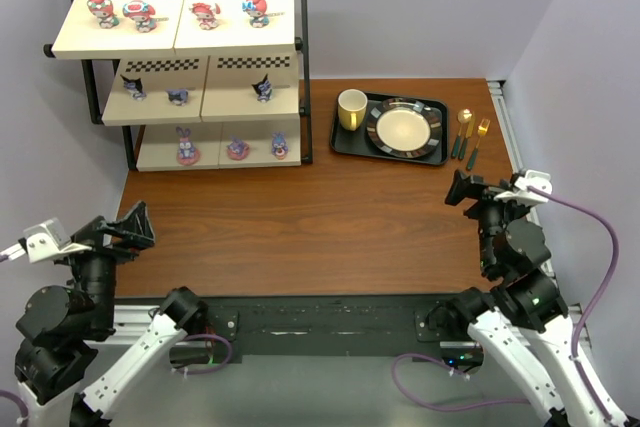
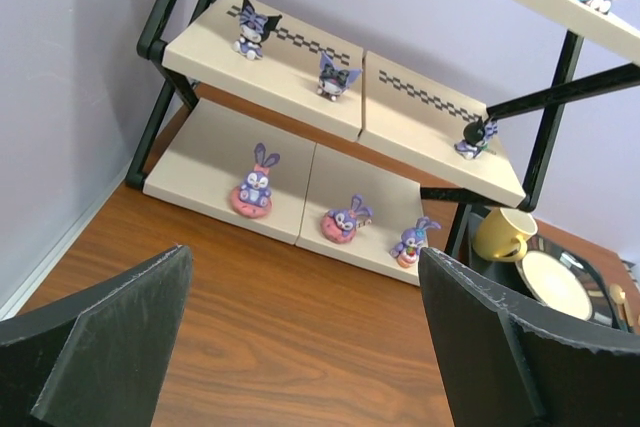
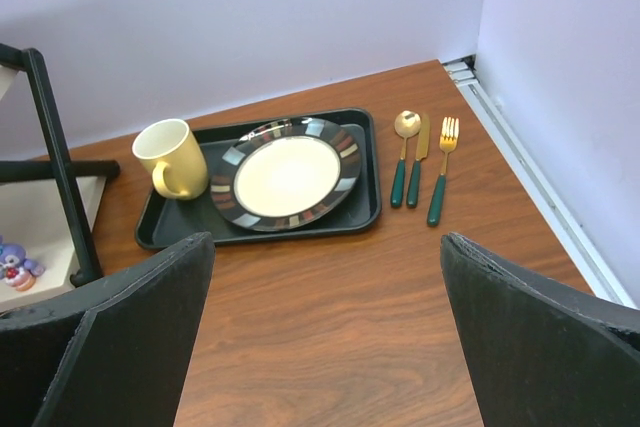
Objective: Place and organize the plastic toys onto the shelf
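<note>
The shelf [image 1: 300, 67] stands at the table's far left. Several pink and red bunny-eared toys [image 1: 100, 5] stand on its top board. Three dark navy toys [image 1: 133, 86] stand on the middle board [image 2: 290, 77]. Three purple bunnies on pink bases [image 1: 186, 147] stand on the bottom board, also in the left wrist view [image 2: 256, 187]. My left gripper [image 1: 128, 227] is open and empty at the near left, above bare table. My right gripper [image 1: 468, 190] is open and empty at the near right. One purple bunny [image 3: 15, 262] shows at the right wrist view's left edge.
A black tray [image 1: 345, 142] holds a yellow mug [image 1: 351, 109] and a plate [image 1: 404, 129] right of the shelf. Gold cutlery with green handles [image 1: 470, 137] lies right of the tray. Walls close in the table on the left, back and right.
</note>
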